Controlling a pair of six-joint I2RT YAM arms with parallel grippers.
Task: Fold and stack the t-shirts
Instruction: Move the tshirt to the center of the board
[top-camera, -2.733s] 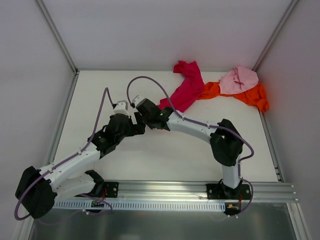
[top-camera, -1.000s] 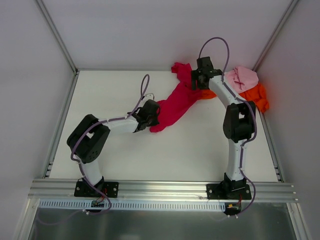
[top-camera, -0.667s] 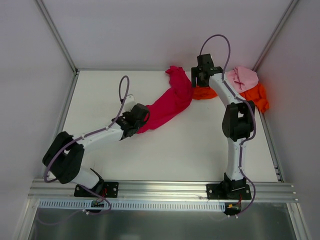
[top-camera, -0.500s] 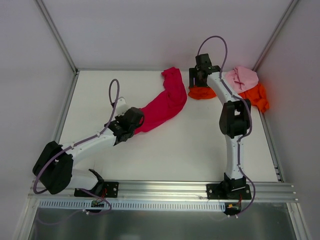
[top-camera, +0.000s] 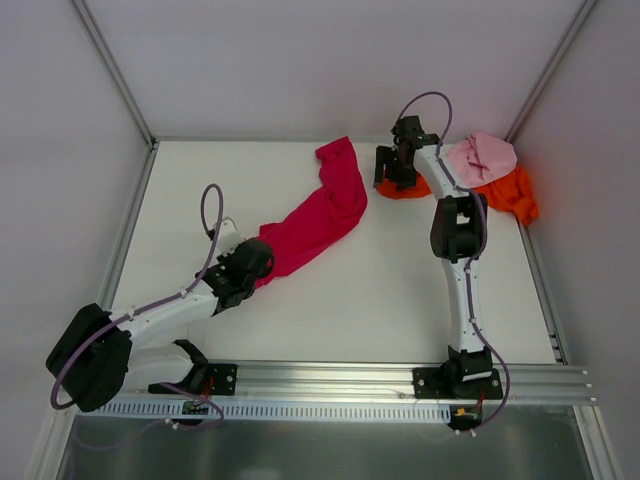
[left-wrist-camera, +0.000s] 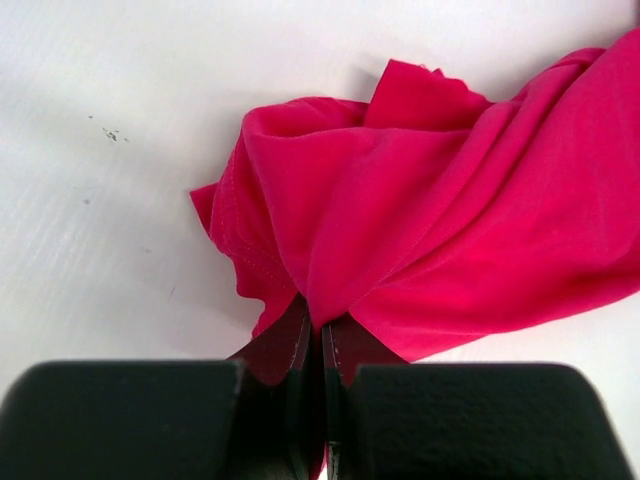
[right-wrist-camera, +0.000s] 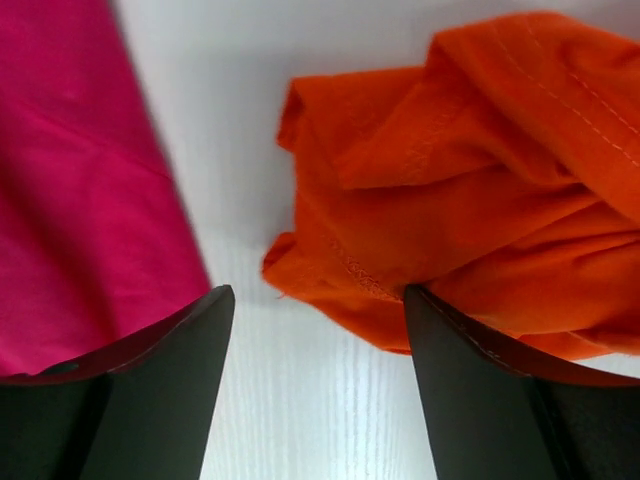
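Note:
The crimson-magenta t-shirt (top-camera: 322, 212) lies stretched in a long band from the table's back middle down to the left. My left gripper (top-camera: 256, 258) is shut on its lower end, and the left wrist view shows the cloth (left-wrist-camera: 440, 230) pinched between the jaws of that gripper (left-wrist-camera: 322, 335). The bright orange t-shirt (top-camera: 505, 193) lies crumpled at the back right with the pale pink t-shirt (top-camera: 478, 158) bunched on top. My right gripper (top-camera: 392, 172) hangs open over the orange shirt's left edge (right-wrist-camera: 470, 210), its fingers (right-wrist-camera: 170, 380) apart with bare table between them.
The white table (top-camera: 380, 290) is walled at the back and both sides by grey panels. An aluminium rail (top-camera: 330, 380) with both arm bases runs along the near edge.
My left gripper has dragged the crimson-magenta shirt down and to the left, pulling it straight and away from the orange one. The right gripper has moved to the back, over the orange shirt's left edge.

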